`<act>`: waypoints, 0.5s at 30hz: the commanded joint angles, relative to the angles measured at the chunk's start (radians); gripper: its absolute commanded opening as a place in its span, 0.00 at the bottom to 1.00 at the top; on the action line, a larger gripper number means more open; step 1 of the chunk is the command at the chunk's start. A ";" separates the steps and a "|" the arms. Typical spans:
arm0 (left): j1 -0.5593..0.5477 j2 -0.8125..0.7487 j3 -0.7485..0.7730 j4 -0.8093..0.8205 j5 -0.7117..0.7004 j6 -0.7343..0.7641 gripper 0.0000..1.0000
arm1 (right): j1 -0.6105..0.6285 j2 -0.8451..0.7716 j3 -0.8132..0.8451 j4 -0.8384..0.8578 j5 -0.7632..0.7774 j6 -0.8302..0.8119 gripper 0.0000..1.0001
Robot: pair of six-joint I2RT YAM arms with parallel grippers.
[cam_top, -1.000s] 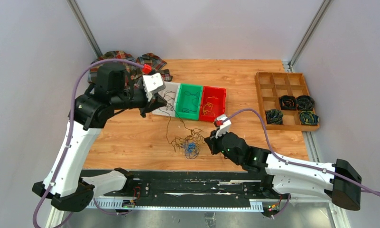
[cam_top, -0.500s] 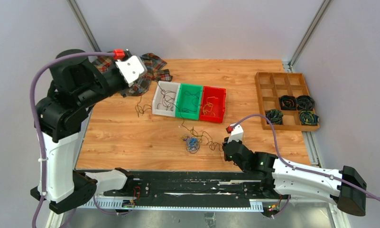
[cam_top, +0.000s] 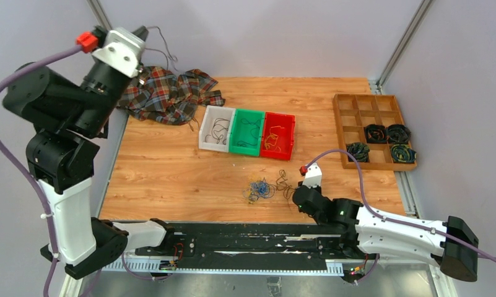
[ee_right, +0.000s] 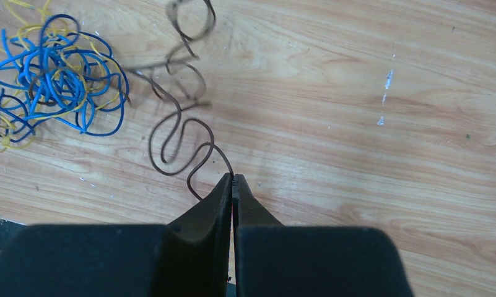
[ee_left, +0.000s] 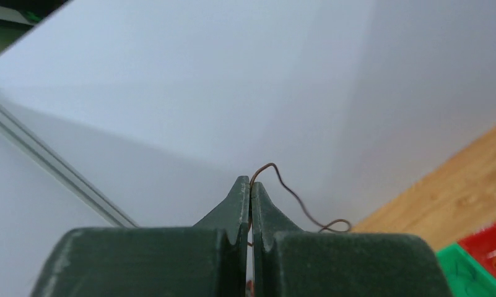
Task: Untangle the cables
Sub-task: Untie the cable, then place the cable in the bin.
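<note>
Progress on the tangle. Hauled the left gripper [cam_top: 140, 31] way up into the upper left of the overhead view, up from beside the white bin [cam_top: 203, 131] a second back. Pinched tight on one thin brown wire [ee_left: 295, 199], loose end now trailing down toward the plaid cloth [cam_top: 171, 93] instead of stretching all the way to the pile. Reads as one strand pulled fully free, so one less in the knot.

Meanwhile backed the right gripper [cam_top: 295, 197] off toward the lower middle of the frame, low over the table [cam_top: 165, 179]. Also closed, nipping the tip of a squiggly dark wire [ee_right: 151, 143] snaking back toward the clump [cam_top: 259, 189]. No telling from the wrist view whether still hooked in or only lying against it.

As for the clump: dragged a touch to the right during the pull, now sitting lower centre on the wood, just left of the right gripper and below the green bin [cam_top: 248, 148] in the frame. Mostly blue and yellow loops left, still knotted.

Probably next: drop the freed wire somewhere, maybe in a bin, then tease the dark one out the same way. Only guessing, though.
</note>
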 commanded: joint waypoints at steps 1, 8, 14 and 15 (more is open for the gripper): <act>-0.002 0.031 0.120 0.155 -0.031 -0.063 0.00 | 0.005 -0.039 0.008 -0.020 0.003 -0.016 0.01; -0.002 -0.016 -0.022 0.104 0.108 -0.099 0.00 | 0.005 -0.181 0.013 0.073 -0.040 -0.147 0.01; -0.002 -0.061 -0.219 0.163 0.083 -0.103 0.00 | 0.005 -0.224 0.014 0.108 -0.077 -0.182 0.00; -0.002 -0.069 -0.256 0.181 0.080 -0.100 0.00 | 0.005 -0.226 0.015 0.110 -0.079 -0.184 0.01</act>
